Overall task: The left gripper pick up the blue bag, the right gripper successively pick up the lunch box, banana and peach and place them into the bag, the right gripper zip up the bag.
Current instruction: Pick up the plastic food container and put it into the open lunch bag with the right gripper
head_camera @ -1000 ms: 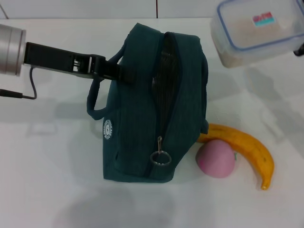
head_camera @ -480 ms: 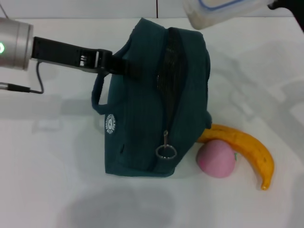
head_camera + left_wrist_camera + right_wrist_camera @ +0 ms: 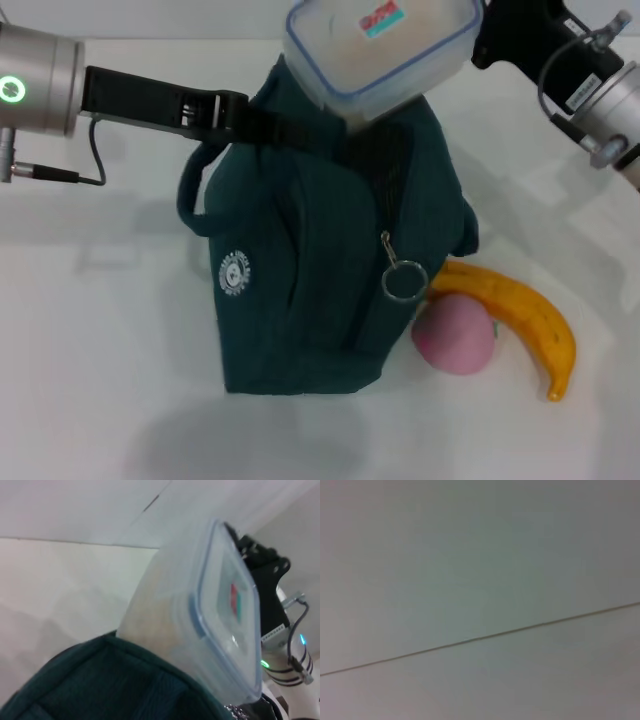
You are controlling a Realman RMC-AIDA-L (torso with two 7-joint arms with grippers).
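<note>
The left gripper (image 3: 235,112) comes in from the left, its jaws closed on the fabric of the bag (image 3: 320,250), which hangs tilted from that grip with its base on the table (image 3: 100,350). Just right of those jaws the bag's zipper gapes open, and the ring pull (image 3: 402,280) dangles lower down its side. The lunch box (image 3: 380,45) is held tipped above that opening, blue-rimmed lid up (a red and green label shows on it), its lower edge over the dark lining. Right of the box, the right gripper (image 3: 485,35) reaches in from the far right corner; the box hides its fingertips, but its jaws are closed on the box's end. Below, well clear of both jaws, the peach (image 3: 455,335) rests beside the bag, the banana (image 3: 520,320) curving around it.
</note>
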